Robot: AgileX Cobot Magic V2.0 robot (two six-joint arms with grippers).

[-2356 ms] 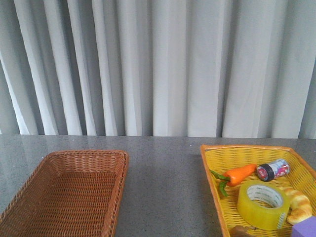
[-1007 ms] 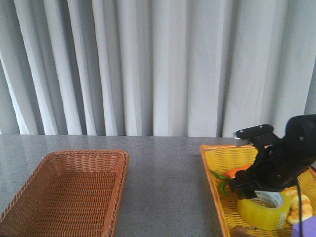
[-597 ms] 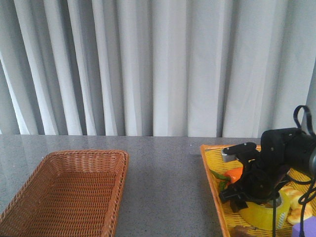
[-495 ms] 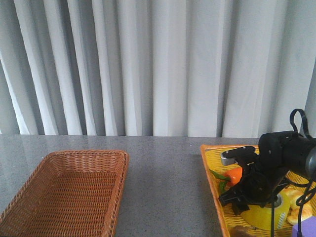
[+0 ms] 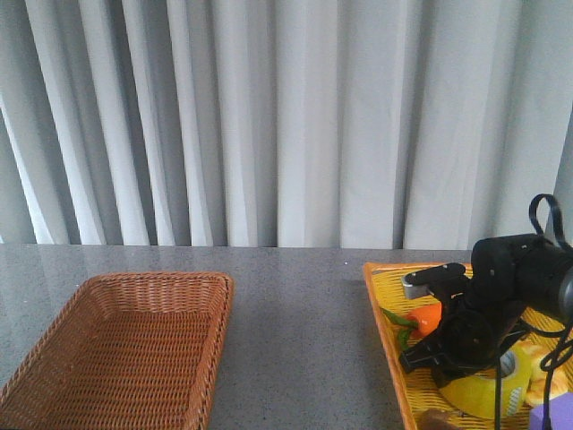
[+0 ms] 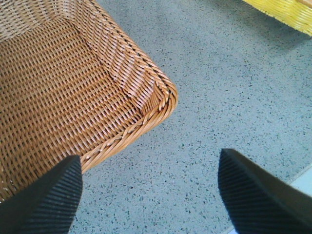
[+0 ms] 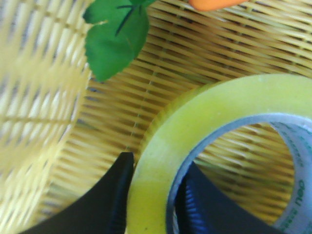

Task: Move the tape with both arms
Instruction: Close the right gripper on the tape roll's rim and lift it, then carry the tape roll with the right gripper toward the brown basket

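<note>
Desk [image 5: 295,322]: grey speckled stone-like top, smooth, running back to pale pleated curtains [image 5: 269,116].
Brown basket [image 5: 125,349]: rectangular woven wicker, reddish brown, with a braided rim and a rounded corner; it stands on the left of the desk.
Yellow basket [image 5: 383,309]: bright yellow woven tray with an orange rim, on the right of the desk, well apart from the brown one.
Tape [image 5: 474,390]: wide ring of glossy translucent yellow tape with a white printed core, lying flat in the yellow basket under the right arm; in the right wrist view [image 7: 195,146] its curved wall fills the lower part of the picture.
Right arm [image 5: 501,287]: black, bulky jointed links with looping cable, bent down into the yellow basket.
Right tool [image 7: 153,195]: two dark ribbed fingers [image 7: 114,200] straddle the wall of the tape, one outside the ring and one inside the core, both touching it, closed onto it.
Left tool [image 6: 151,195]: seen only in the left wrist view; its two black ridged pads [image 6: 44,195] stand wide apart with nothing between them, over the corner of the brown basket and bare desk.
Toy carrot [image 5: 425,316]: smooth orange body with flat green leaves [image 7: 114,41], lying in the yellow basket just beside the tape.
</note>
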